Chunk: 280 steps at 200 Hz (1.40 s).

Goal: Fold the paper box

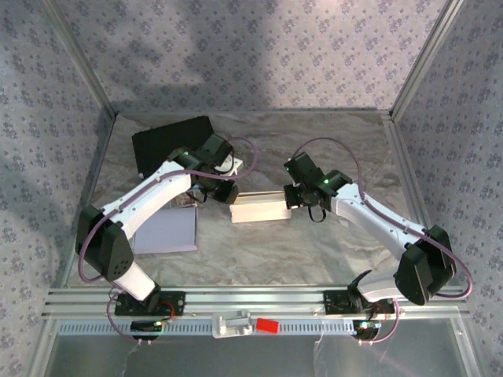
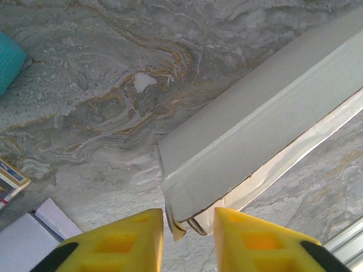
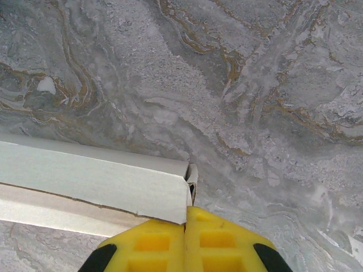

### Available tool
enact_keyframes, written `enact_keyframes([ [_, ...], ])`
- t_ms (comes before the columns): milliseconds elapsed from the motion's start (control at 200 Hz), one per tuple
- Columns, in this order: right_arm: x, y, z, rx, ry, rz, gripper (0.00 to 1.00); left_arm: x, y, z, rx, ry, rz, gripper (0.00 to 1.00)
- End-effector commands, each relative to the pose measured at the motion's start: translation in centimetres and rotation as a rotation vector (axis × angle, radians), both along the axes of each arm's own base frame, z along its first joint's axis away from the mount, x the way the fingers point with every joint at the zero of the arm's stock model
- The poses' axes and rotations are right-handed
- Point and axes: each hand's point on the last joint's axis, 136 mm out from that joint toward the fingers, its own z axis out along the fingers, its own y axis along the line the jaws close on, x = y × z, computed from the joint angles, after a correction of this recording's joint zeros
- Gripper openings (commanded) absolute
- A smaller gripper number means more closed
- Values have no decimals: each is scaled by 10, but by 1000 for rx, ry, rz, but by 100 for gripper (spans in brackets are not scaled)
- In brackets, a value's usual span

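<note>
Box [image 1: 258, 208] judged light, thin card, easily creased; best taken by end flaps. R claw [image 3: 186, 220] closed on one flap, L claw [image 2: 189, 220] open astride other end

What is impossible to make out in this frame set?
Top view: the paper box ends, covered by the left gripper and right gripper.
Left wrist view: whether the left gripper presses the box end; its fingers hide the contact.
Right wrist view: how much flap the shut right gripper pinches, hidden between its fingers.
Left wrist view: teal object, cut off by the left edge.
</note>
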Motion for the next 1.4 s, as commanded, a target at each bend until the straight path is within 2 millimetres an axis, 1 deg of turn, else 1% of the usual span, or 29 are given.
enact_keyframes([
  [0,-14,-6,-21,-48,94,15,0,1,0,10,4,-16,-1,32],
  [155,-14,-5,-19,-44,91,15,0,0,0,4,21,-2,-16,28],
  [265,-15,-6,-20,-47,94,15,0,3,-3,4,10,-9,-19,24],
  [325,-14,-6,-19,-46,92,14,0,2,-4,2,11,3,-23,21],
  [415,-14,-6,-18,-45,90,14,0,1,-3,-3,23,17,-23,19],
  [620,-14,-5,-19,-43,92,16,0,2,-1,2,21,-4,-14,14],
  [780,-14,-6,-20,-45,93,14,0,0,-4,3,6,33,7,4],
  [874,-14,-5,-21,-46,94,14,0,-2,-4,4,4,60,36,1],
  [1039,-14,-5,-20,-47,91,12,0,-5,-3,7,7,101,68,0],
  [1254,-13,-3,-20,-48,93,10,0,-8,-4,14,-55,206,145,0],
  [1394,-13,-2,-22,-51,97,9,0,-10,-8,15,-90,272,190,0],
])
